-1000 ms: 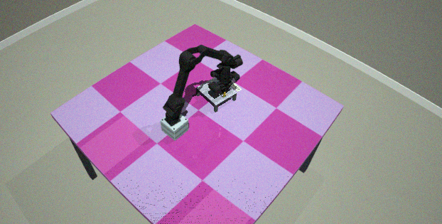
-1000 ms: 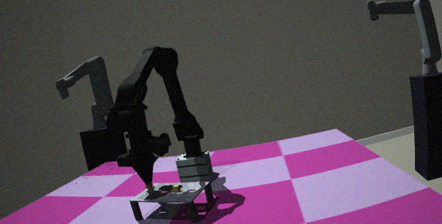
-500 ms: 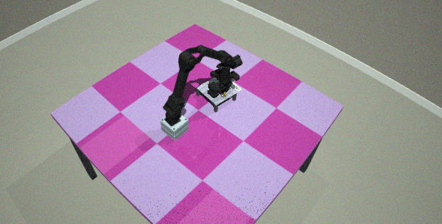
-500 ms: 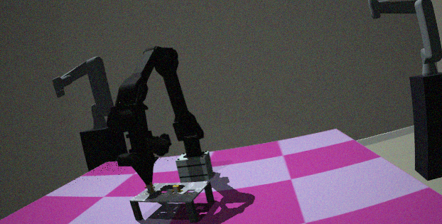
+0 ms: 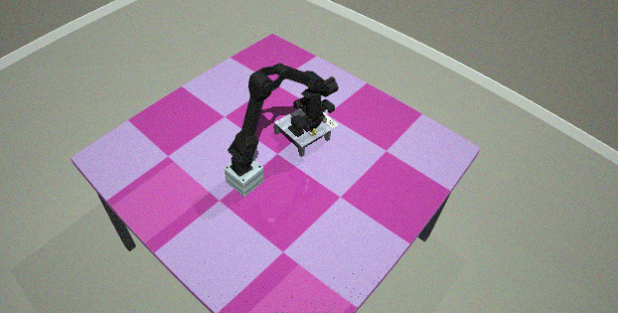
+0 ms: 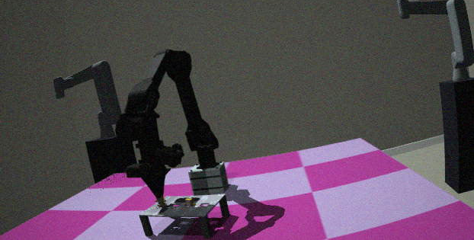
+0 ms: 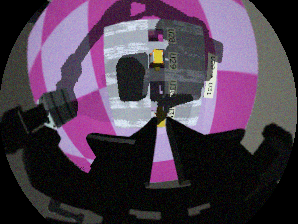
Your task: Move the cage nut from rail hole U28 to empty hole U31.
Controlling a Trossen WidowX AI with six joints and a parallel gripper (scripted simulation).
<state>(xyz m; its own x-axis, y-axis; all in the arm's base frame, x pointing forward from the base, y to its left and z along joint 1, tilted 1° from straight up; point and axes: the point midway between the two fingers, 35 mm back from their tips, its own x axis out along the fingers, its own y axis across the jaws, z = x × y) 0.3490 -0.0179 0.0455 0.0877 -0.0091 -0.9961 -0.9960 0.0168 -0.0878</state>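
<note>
One nut point(image 6: 162, 203) point(image 7: 161, 122) sat pinched in the nearly closed gripper point(image 5: 311, 128) point(image 6: 161, 199) point(image 7: 161, 119). Transfer seemed underway; next call: square seating at U31, then release

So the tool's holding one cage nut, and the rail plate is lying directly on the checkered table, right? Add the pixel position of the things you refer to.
Not directly: the exterior view shows the rail plate point(image 5: 304, 141) point(image 6: 183, 212) point(image 7: 114, 42) raised on legs point(image 5: 301, 151) point(image 6: 206, 226) above the checkered table point(image 5: 378, 174) point(image 6: 274, 179) point(image 7: 235, 50). The tool point(image 5: 312, 126) point(image 6: 161, 200) point(image 7: 161, 119) is holding one cage nut point(image 6: 161, 203) point(image 7: 161, 124).

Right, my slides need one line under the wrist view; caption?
Pincer shut on one cage nut; another sits in the rail plate.
</note>
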